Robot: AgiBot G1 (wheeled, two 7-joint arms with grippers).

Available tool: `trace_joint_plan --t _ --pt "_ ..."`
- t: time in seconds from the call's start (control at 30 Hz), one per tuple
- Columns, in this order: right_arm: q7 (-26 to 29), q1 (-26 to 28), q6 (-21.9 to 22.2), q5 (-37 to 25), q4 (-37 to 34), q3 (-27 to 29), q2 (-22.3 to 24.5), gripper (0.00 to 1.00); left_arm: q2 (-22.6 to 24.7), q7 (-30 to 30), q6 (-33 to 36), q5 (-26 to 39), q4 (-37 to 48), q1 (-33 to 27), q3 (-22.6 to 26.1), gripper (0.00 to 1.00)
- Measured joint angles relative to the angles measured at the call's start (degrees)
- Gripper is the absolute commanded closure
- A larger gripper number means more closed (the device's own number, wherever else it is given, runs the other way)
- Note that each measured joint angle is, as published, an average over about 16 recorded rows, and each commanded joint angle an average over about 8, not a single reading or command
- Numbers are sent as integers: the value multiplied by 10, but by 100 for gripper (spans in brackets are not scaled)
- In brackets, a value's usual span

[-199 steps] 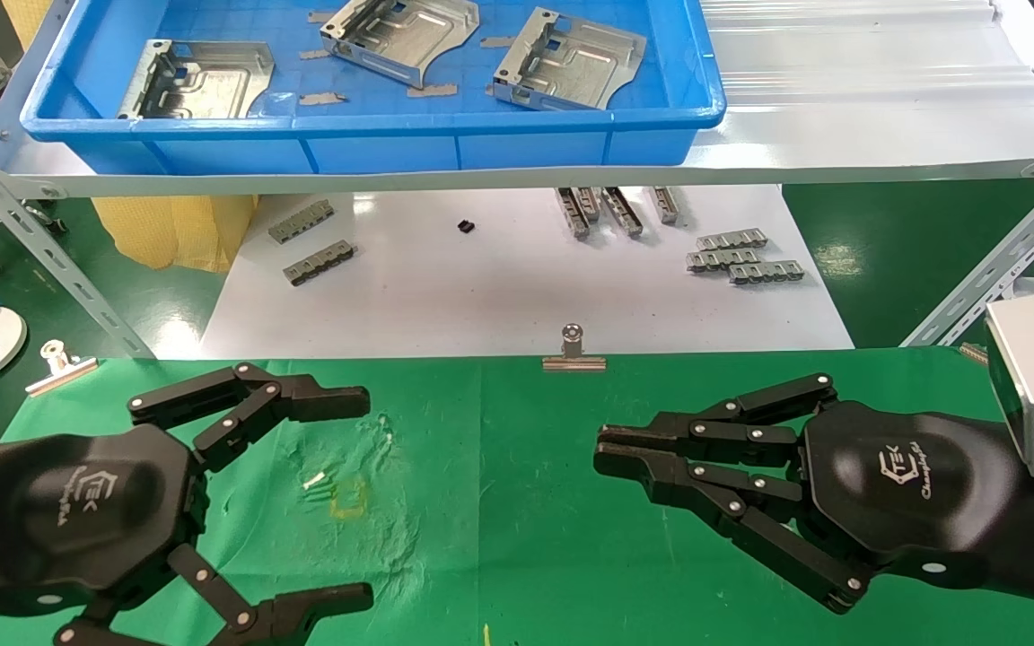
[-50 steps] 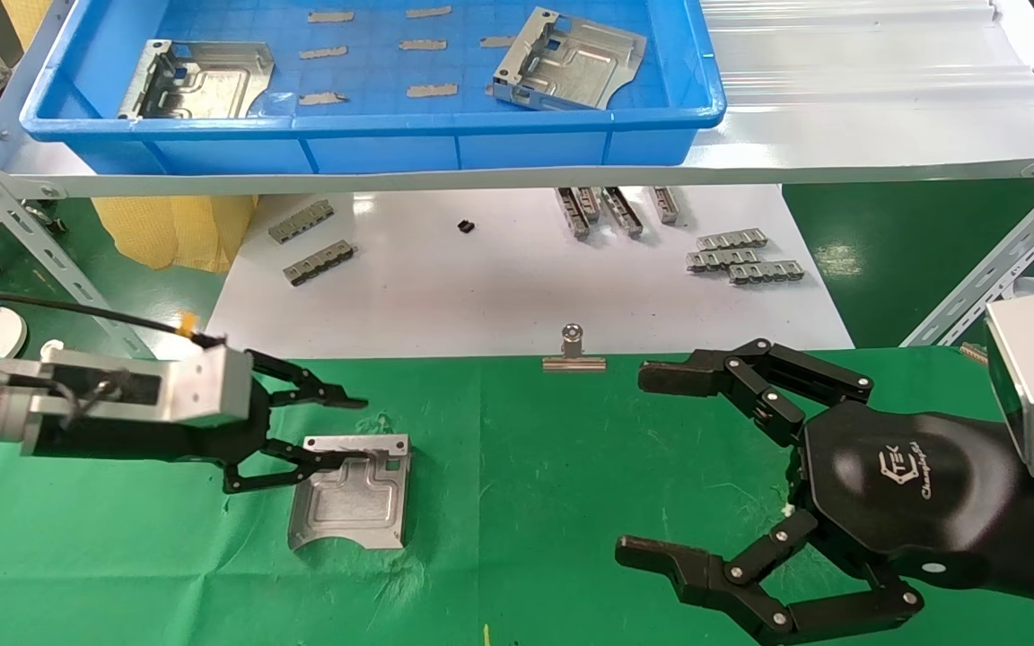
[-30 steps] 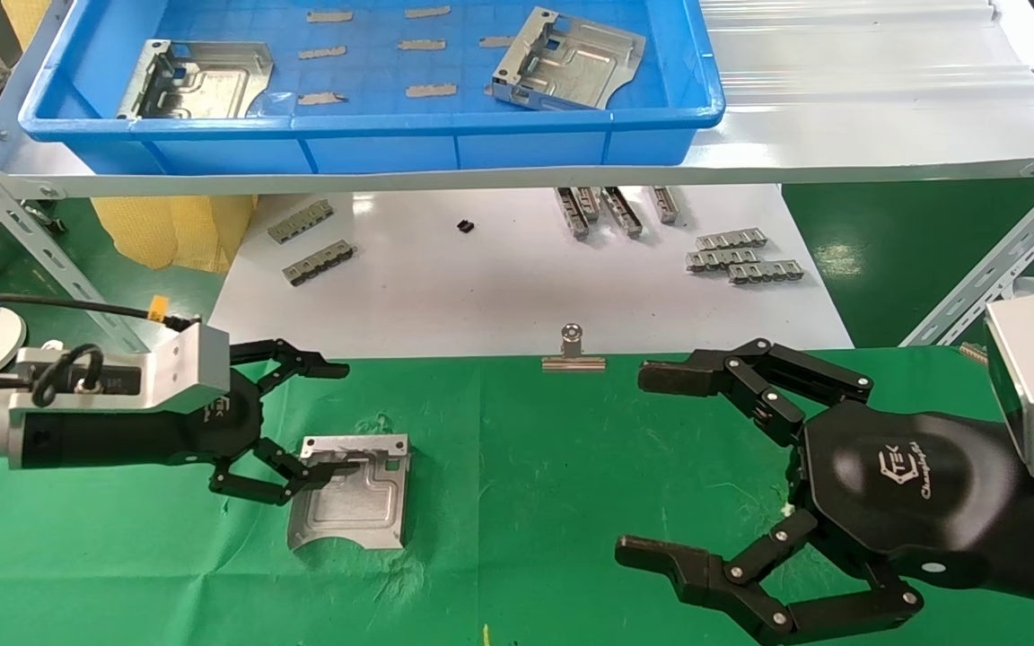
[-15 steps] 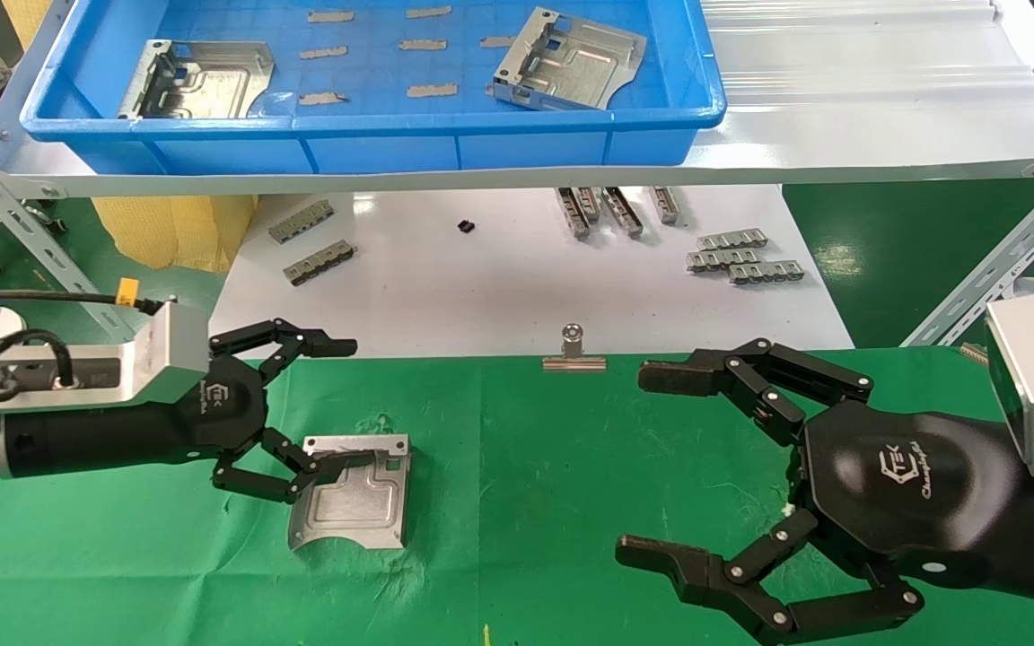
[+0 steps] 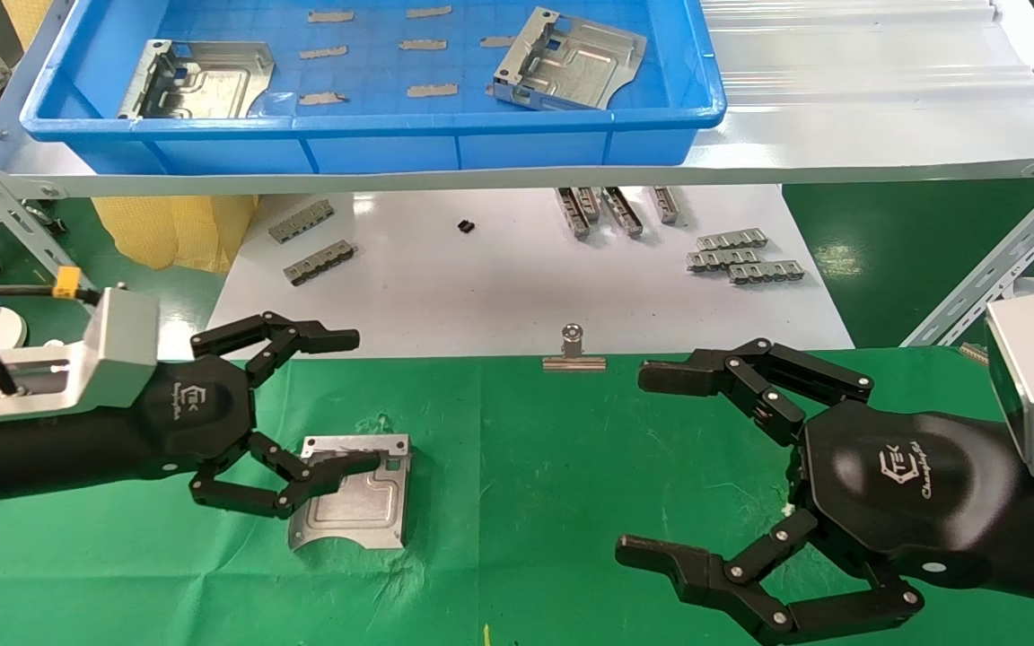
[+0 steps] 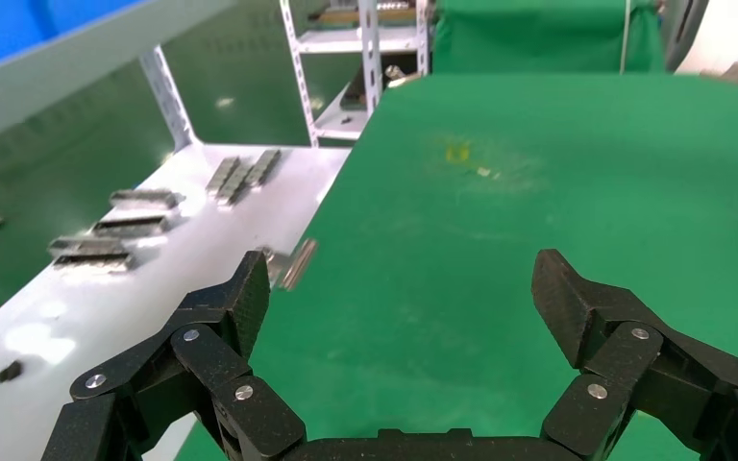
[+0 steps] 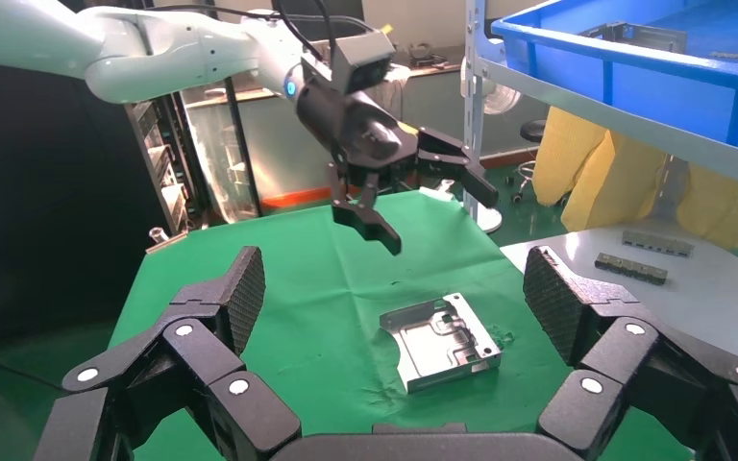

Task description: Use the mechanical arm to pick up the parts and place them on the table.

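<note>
Covering the counter [image 5: 517, 556] is green cloth. Two parts [image 5: 198, 79] lie in the blue tray [image 5: 373, 135]; one part [image 5: 351, 492] lies flat on the cloth. Above it hangs the left pincer [image 5: 302, 404], fingers spread wide. Nearby floats the right pincer [image 5: 652, 467], also open.

1 part [image 5: 352, 493] on table [image 5: 535, 502], 2 in tray [image 5: 373, 135]

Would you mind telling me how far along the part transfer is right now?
Done: one part lies on the green table. In hand: nothing; the left hand is open above it, the right hand open over the table. Left: two parts in the blue tray.
</note>
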Motion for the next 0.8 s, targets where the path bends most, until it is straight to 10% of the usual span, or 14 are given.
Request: trace_joint_plan --t 0.8 --pt "0 0 0 0 0 0 0 0 -83 -187 -25 -108 -275 146 -106 0"
